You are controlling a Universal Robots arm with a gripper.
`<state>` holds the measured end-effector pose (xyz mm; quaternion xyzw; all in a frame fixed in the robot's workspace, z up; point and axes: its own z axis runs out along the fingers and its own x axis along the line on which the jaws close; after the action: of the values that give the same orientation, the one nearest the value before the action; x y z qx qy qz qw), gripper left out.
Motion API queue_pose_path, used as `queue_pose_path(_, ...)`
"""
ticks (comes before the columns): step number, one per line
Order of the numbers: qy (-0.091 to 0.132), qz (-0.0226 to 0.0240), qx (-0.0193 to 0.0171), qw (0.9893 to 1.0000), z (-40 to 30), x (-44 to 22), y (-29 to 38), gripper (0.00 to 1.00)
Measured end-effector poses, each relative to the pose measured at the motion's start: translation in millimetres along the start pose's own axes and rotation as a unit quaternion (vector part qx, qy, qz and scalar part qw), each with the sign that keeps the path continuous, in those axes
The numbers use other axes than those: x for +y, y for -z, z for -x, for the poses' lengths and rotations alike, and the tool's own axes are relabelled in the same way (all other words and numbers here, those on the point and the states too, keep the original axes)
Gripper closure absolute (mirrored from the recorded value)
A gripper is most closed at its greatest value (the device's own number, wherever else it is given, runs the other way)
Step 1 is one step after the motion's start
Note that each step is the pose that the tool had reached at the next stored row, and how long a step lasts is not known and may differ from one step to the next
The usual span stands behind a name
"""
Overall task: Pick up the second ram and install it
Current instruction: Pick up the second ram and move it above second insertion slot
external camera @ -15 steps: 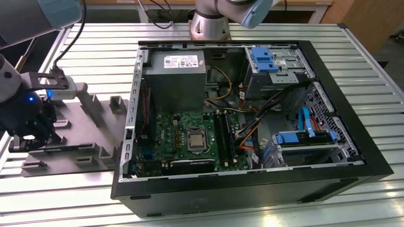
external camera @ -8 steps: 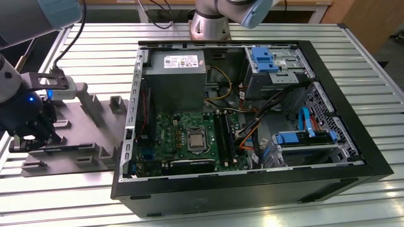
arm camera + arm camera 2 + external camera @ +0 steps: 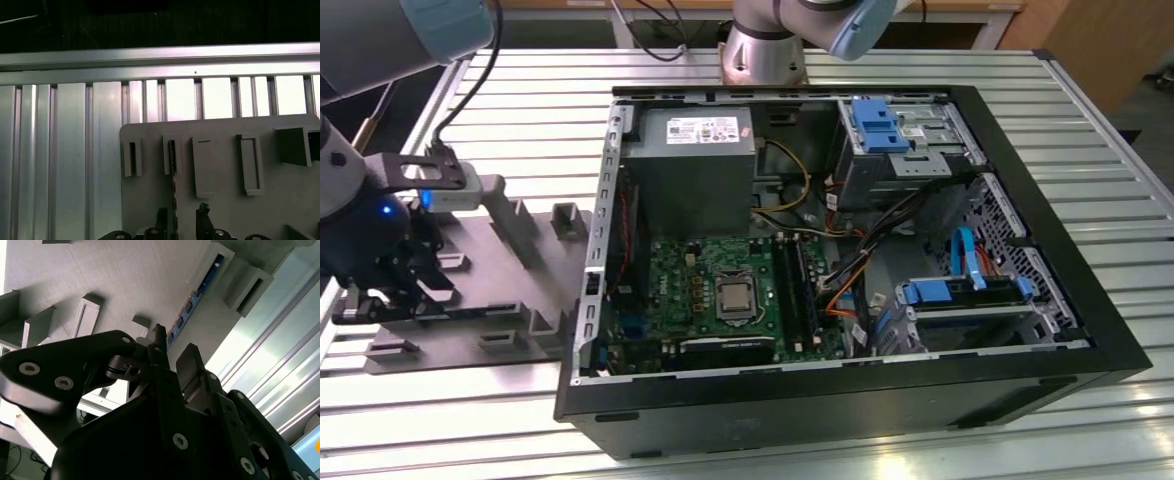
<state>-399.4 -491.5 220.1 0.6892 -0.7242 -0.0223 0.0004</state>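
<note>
The second ram (image 3: 173,172) stands on edge in a slot of the grey fixture block (image 3: 280,200), and shows as a thin dark strip. In the second wrist view the ram (image 3: 197,295) runs along the block (image 3: 125,280) toward my fingertips. My gripper (image 3: 181,217) is open and straddles the stick's near end, with one finger (image 3: 161,219) close beside it and the other finger (image 3: 202,215) further off. The second wrist view shows the gripper (image 3: 174,347) the same way. In the exterior view my gripper (image 3: 394,298) hangs low over the block (image 3: 494,260) at the exterior view's left.
An open computer case (image 3: 841,400) fills the middle, with the green motherboard (image 3: 707,280) and its long black slots (image 3: 794,290) inside. Cables (image 3: 854,270) and blue drive brackets (image 3: 947,290) lie to the exterior view's right of the slots. Upright posts (image 3: 567,215) rise from the block. The ribbed metal table (image 3: 60,150) surrounds everything.
</note>
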Motion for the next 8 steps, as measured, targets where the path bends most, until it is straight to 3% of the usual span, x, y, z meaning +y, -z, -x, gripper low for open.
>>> queue_pose_path(8,0.033,0.0013,0.0024,0.9994,-0.3,-0.3,-9.1,0.64)
